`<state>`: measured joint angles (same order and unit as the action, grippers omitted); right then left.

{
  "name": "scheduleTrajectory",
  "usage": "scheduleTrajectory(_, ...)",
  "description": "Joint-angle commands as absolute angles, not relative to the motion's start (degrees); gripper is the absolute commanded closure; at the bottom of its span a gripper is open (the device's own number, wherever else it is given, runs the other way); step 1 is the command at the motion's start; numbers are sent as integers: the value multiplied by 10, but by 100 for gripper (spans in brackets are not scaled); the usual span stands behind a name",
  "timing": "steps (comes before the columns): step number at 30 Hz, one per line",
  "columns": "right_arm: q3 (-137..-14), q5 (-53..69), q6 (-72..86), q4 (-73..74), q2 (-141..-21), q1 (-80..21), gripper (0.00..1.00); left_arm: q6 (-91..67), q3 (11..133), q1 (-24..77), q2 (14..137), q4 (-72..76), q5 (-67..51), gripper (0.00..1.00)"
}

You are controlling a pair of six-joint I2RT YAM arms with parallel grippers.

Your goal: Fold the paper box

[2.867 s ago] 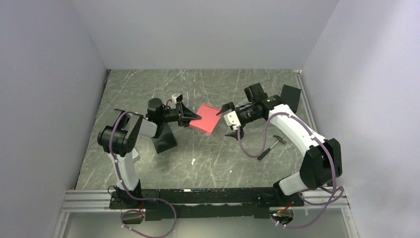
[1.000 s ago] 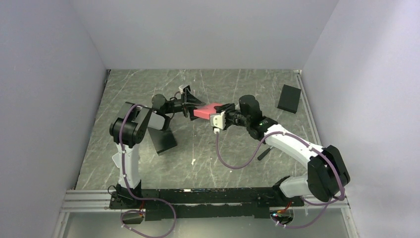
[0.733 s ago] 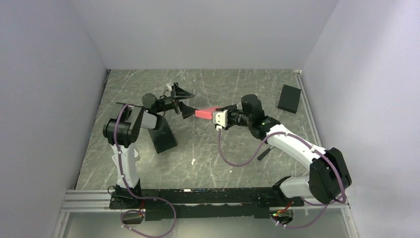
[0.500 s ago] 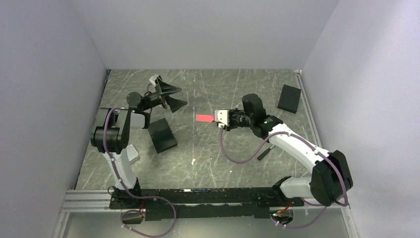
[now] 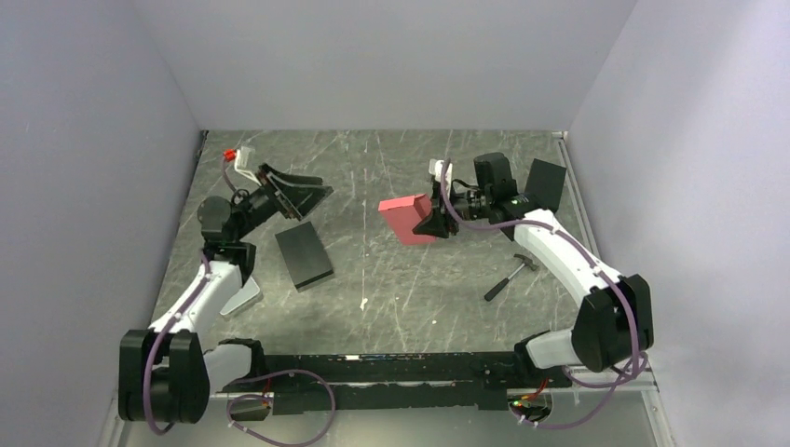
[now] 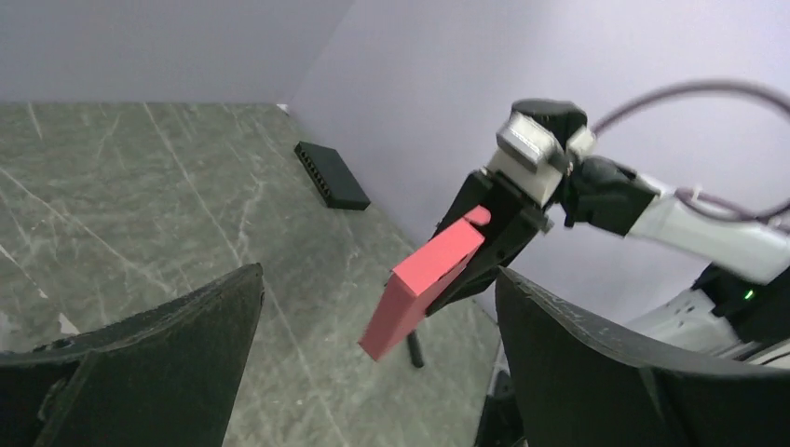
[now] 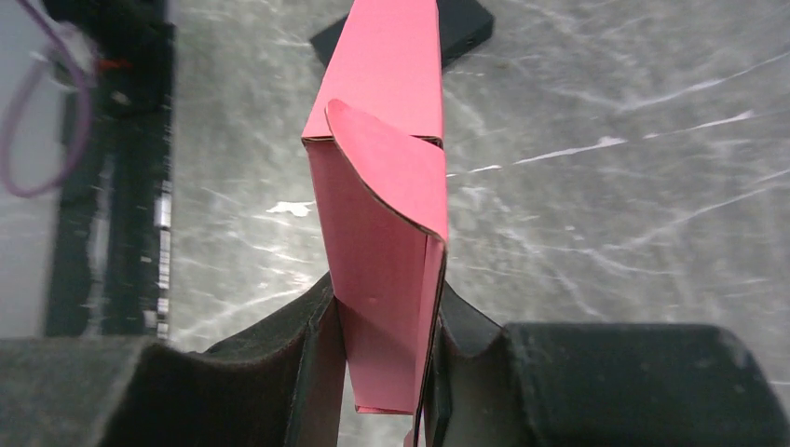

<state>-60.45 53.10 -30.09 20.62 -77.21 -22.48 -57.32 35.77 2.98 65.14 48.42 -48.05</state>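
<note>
Above the middle of the table (image 5: 391,289), my right gripper (image 5: 436,222) alone now pinches the paper box (image 5: 406,218) aloft; my left gripper (image 5: 296,193) has let go and swung away, jaws wide. One end flap (image 7: 387,177) looks untucked, so folding isn't finished.

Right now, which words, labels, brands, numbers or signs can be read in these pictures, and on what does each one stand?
No text can be read anywhere.
The paper box: plain red-pink, no print.
The near black box and the far black box: no marks visible.
The small red-and-white part on my left gripper: too small to read.
</note>
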Motion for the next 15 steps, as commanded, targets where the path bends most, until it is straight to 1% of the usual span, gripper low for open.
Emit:
scheduleTrajectory(1,-633,656,-156,217,-812,-205,76,-484,305,53,694,589,-508,1)
scheduleTrajectory(4,-623,701,-85,177,-831,-192,76,-448,280,114,732,654,-507,1)
scheduleTrajectory(7,-603,725,-23,117,-837,-183,76,-363,270,178,742,632,-476,1)
scheduleTrajectory(9,-586,741,25,74,-840,-181,76,-334,271,210,749,614,-459,1)
scheduleTrajectory(11,-578,750,52,46,-844,-181,76,-337,270,222,762,626,-449,1)
scheduleTrajectory(15,-570,763,92,11,-856,-181,76,-382,273,239,815,704,-446,0)
